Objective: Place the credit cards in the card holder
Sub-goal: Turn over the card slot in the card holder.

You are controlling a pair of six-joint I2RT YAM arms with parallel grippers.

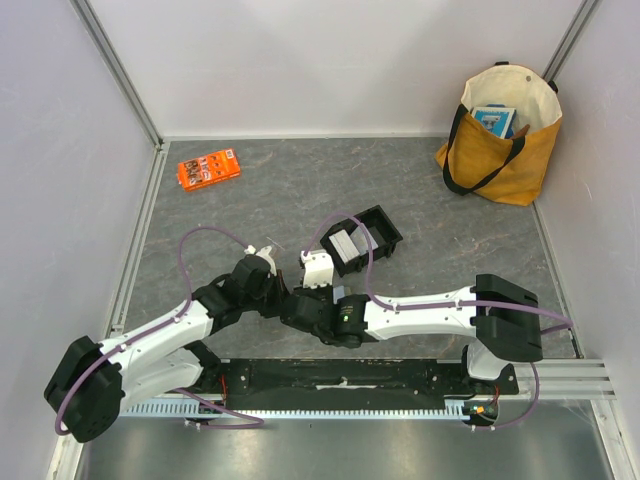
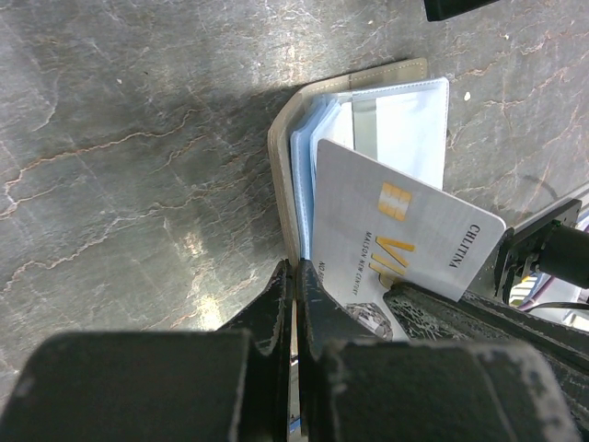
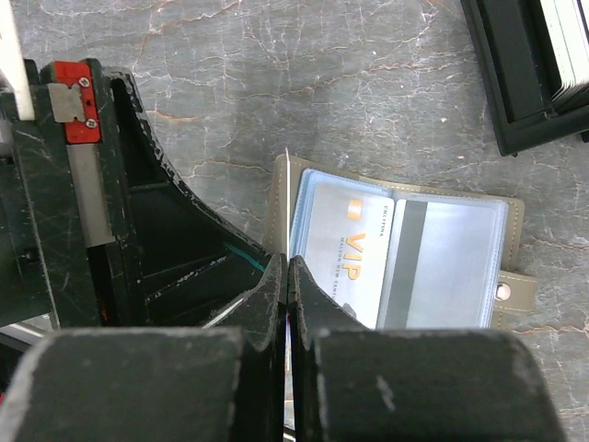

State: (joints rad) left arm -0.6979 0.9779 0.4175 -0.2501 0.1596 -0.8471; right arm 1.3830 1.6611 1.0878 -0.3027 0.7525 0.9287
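Shows the card holder (image 3: 448,265) open on the grey marbled table (image 1: 450,260) close by the black tray (image 1: 385,232), taupe outside, with pale bluish clear sleeves and one white, gold-lettered VIP card (image 3: 345,249) tucked in the page away from the clasp. Pinches the taupe cover's edge on that side between the closed fingers of the left gripper (image 2: 295,285), reaching in from the left. Clamps a second white credit card (image 2: 405,230), upright on edge over that page, tight in the right gripper (image 3: 288,276), stretched across from the right.
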